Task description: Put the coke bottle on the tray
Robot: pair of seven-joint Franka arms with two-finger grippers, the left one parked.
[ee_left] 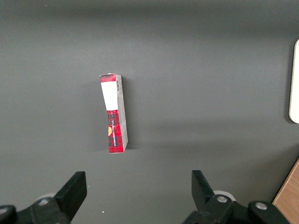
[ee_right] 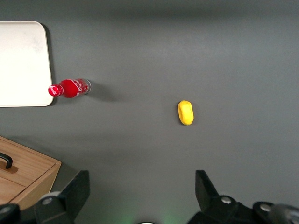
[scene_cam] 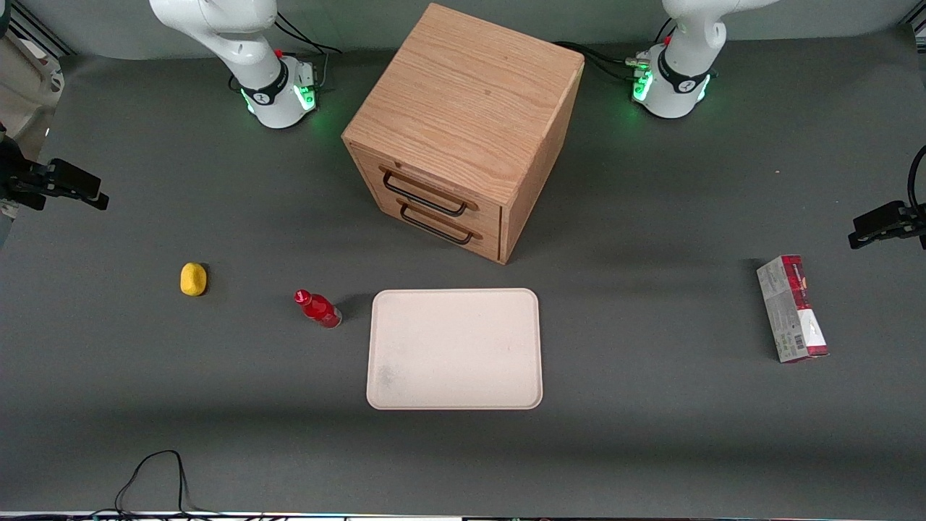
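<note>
The gripper hangs high above the grey table with its two fingers spread wide and nothing between them; in the front view it sits at the left edge of the frame, upper part, as a dark shape. Looking down from the wrist, the table under the claw is bare, and a yellow lemon-like lump lies nearest to it. The coke bottle is next out (it appears to stand upright, red cap leaning toward the camera), just beside the tray but not touching it.

In the front view the coke bottle shows left of centre, between the yellow lump and the tray, close to the tray's upper left corner. The tray lies flat in the middle of the frame, nearer the camera than the wooden drawer box, which fills the upper centre. A red and white carton lies at the right of the frame, toward the parked arm's end of the table.
</note>
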